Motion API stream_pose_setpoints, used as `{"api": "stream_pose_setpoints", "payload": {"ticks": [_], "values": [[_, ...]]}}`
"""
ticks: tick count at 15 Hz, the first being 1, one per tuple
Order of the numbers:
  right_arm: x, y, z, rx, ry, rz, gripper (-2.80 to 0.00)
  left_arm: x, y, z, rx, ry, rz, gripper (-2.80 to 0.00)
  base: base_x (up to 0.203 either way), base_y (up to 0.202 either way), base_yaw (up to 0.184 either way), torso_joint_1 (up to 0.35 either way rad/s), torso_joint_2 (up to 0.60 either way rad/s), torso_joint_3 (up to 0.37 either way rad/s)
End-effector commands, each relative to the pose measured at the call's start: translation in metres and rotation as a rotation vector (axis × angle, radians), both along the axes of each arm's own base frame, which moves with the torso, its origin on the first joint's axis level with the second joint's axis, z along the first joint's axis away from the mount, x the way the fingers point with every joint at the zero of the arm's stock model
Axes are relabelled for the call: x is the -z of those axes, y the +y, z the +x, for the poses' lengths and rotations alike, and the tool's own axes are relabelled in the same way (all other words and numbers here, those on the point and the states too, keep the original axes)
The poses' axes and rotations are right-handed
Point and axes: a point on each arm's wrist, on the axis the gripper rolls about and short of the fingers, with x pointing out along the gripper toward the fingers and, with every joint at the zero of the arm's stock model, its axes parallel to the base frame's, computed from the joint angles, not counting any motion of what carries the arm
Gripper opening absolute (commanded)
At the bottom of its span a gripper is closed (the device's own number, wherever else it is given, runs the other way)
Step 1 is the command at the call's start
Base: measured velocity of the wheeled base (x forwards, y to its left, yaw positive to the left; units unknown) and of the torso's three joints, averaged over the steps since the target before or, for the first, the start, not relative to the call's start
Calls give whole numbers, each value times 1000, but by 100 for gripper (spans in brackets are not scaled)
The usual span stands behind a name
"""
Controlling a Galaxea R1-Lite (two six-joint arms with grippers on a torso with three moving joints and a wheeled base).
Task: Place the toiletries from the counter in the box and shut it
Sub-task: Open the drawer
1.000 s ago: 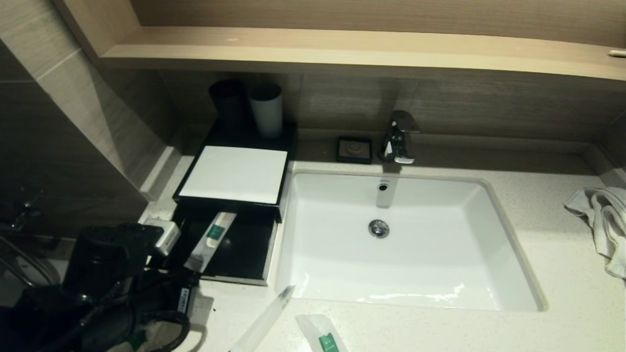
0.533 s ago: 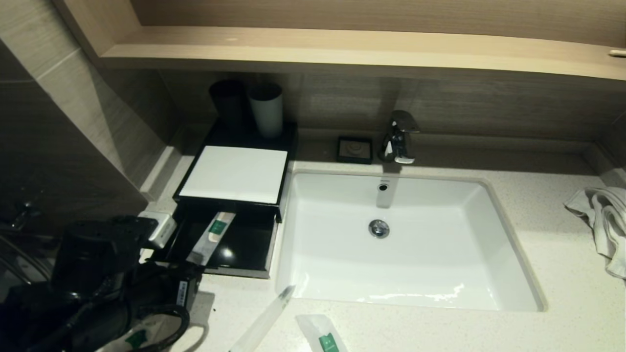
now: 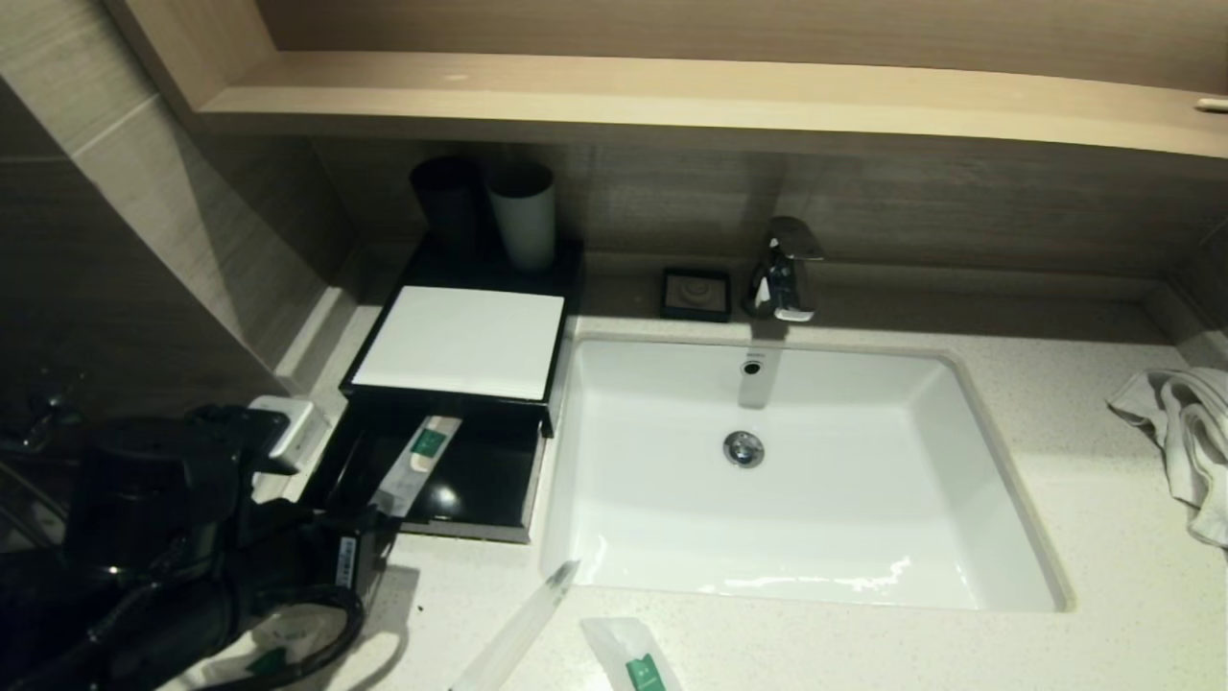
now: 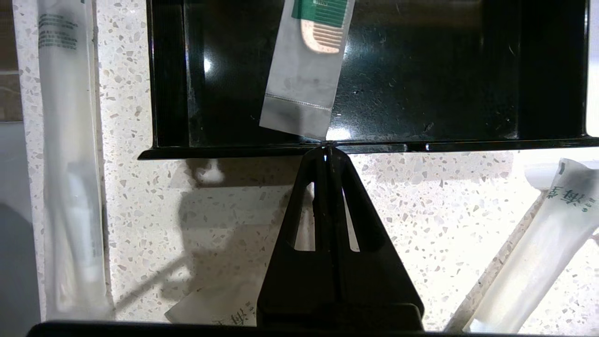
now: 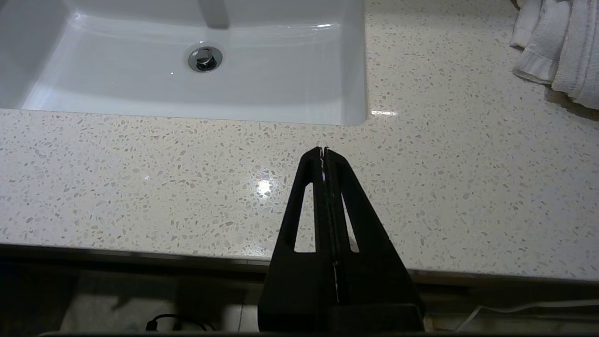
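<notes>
Black drawer of the box stood pulled out on the speckled counter, with the left claw at its front edge.

Pressed tightly together with nothing between its fingers, the left claw had its tips touching the drawer's front lip, just beside the corner of a comb sachet with a green label that lay slanted inside the drawer. On the counter around it lay more toiletries: a long clear-wrapped stick alongside the drawer's side, a wrapped tube on the other side, and another sachet near the sink's front rim. The right claw was also shut and empty, hanging over the counter's front edge near the sink corner, well apart from the white towel.
</notes>
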Motion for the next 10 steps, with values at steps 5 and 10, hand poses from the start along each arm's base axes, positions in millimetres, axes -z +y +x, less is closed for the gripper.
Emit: {"api": "stream_pose_setpoints", "payload": {"ticks": [5,10], "values": [[0,0,0,2,0,-1,-280,-34,12,-25,-4,-38,-21,-280,0,0,0,0,0,0],[0,0,0,-1,0,-1,-280,-36,19,-45,100,-16,-75,-280,0,0,0,0,0,0]]}}
